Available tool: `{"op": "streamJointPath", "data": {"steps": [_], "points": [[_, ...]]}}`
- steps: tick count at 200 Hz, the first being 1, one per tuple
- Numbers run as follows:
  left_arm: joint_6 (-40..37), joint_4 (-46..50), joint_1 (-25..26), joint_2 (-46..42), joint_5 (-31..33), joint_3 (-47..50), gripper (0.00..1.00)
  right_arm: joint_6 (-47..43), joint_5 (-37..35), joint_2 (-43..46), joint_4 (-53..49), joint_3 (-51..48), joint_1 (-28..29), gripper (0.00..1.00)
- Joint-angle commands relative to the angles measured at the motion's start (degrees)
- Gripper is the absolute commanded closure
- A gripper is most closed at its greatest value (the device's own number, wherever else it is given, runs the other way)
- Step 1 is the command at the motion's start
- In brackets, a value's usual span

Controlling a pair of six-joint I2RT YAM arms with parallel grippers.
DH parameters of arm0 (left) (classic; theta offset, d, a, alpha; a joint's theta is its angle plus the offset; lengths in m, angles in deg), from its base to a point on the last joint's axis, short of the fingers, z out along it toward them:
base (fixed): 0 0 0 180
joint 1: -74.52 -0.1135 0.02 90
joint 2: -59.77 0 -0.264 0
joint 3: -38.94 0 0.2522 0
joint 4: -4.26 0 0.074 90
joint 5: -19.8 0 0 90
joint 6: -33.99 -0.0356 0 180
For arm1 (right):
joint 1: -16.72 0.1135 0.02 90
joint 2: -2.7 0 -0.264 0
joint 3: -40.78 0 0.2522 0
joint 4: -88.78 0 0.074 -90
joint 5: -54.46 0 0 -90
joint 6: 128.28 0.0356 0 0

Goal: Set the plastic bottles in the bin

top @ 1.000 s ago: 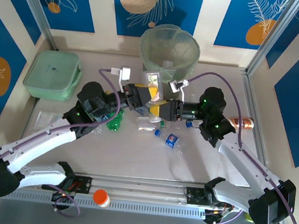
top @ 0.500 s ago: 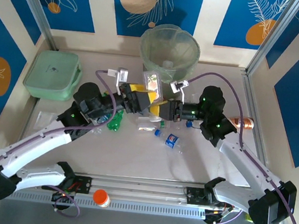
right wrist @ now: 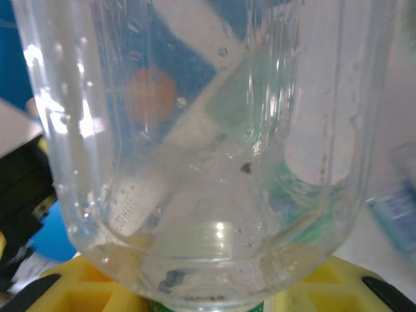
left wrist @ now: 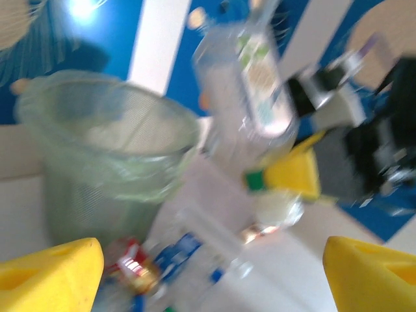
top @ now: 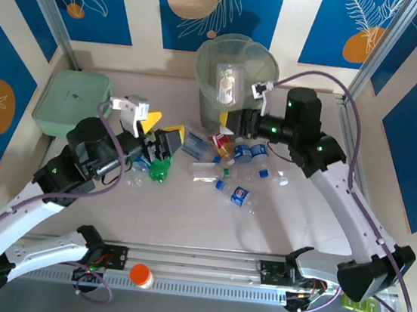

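A: In the left wrist view a clear bottle (left wrist: 244,84) is seen neck-down, its green cap (left wrist: 255,179) pinched in the right gripper (left wrist: 283,175), close by the bin (left wrist: 97,169) rim. In the top view the two overlap.

B: Bin contents cannot be made out. Loose bottles (top: 231,155) are noted at its foot. The left gripper (top: 164,135) is spread wide, with nothing held.

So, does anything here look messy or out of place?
Yes. Bottles lie tipped and scattered on the table beside the bin, and one orange-capped item sits apart on the metal rail at the near edge.
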Motion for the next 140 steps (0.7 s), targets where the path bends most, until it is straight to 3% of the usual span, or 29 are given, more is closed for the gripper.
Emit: {"op": "streamJointPath", "data": {"steps": [1, 57, 96, 140], "points": [[-6.28, 12.9, -0.27, 1.69, 7.82, -2.34, 0.13, -6.74, -13.98, -4.09, -11.12, 7.97, -0.9, 0.78], [-10.12, 8.72, -0.29, -0.17, 12.97, 3.72, 0.11, -13.28, -26.92, -24.49, -21.9, 33.4, -4.29, 0.81], [-12.4, 7.09, -0.28, 0.97, 14.9, 6.0, 0.1, -14.28, -28.55, -39.23, -28.28, 50.67, -6.54, 0.81], [-13.49, 3.12, -0.24, 1.4, 12.23, 9.19, 0.1, -14.64, -29.11, -53.47, -34.58, 67.48, -6.41, 0.83]]}}
